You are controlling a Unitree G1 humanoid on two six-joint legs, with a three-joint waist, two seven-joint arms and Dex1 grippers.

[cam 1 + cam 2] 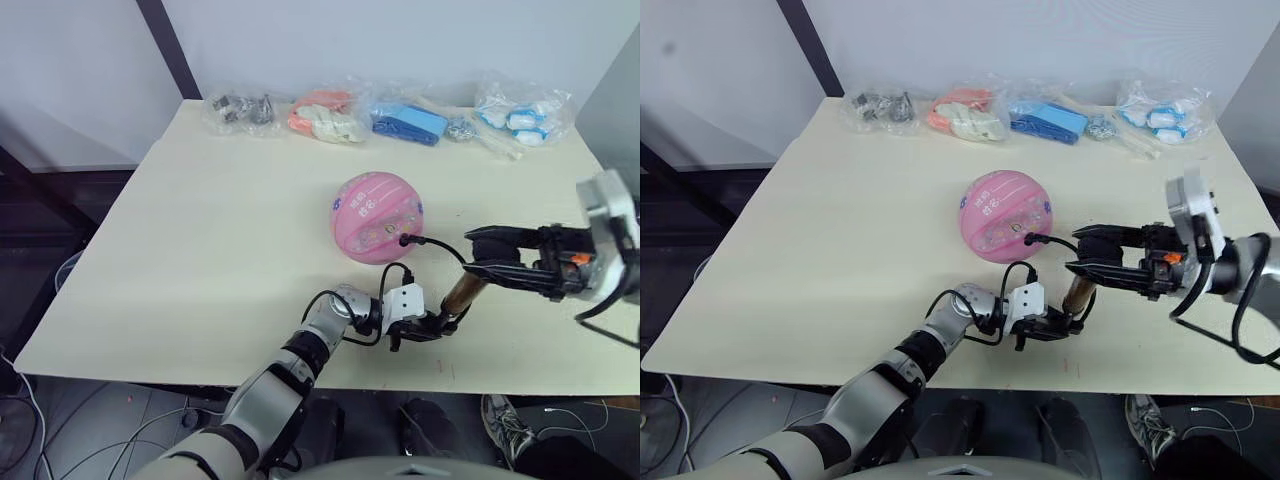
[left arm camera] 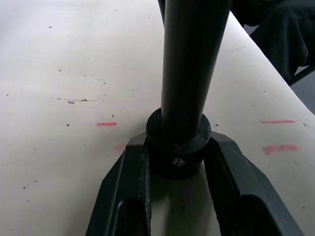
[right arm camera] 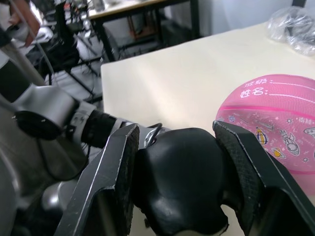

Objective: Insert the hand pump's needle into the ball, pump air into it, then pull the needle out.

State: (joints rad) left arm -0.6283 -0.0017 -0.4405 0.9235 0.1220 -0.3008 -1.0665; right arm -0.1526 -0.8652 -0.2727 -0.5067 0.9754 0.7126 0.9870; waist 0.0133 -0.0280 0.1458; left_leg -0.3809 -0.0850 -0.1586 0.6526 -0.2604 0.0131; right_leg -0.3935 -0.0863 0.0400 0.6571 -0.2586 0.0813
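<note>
The pale desk (image 1: pixel 200 250) carries everything, with a row of plastic bags (image 1: pixel 385 115) of small items along its far edge. The ball (image 1: pixel 377 217), pink and round, sits a little right of the desk's middle, well apart from the bags. Near and to the right of it stands the hand pump (image 1: pixel 462 295), tilted, its gold-bronze barrel rising from a black base cap near the desk's near edge. The left hand (image 1: pixel 425 328) reaches in from the near side and its two black fingers (image 2: pixel 236 187) are clamped on either side of that base cap, as the left wrist view shows. The right hand (image 1: pixel 490 258) comes in from the right, level with the pump's top, and its fingers (image 3: pixel 110 182) are closed on the black handle (image 3: pixel 179 182). A thin black hose (image 1: pixel 440 245) curves from the pump to the ball's near right side, where the small black fitting of the needle (image 1: pixel 405 239) touches the ball's surface; the pin itself is too small to make out.
</note>
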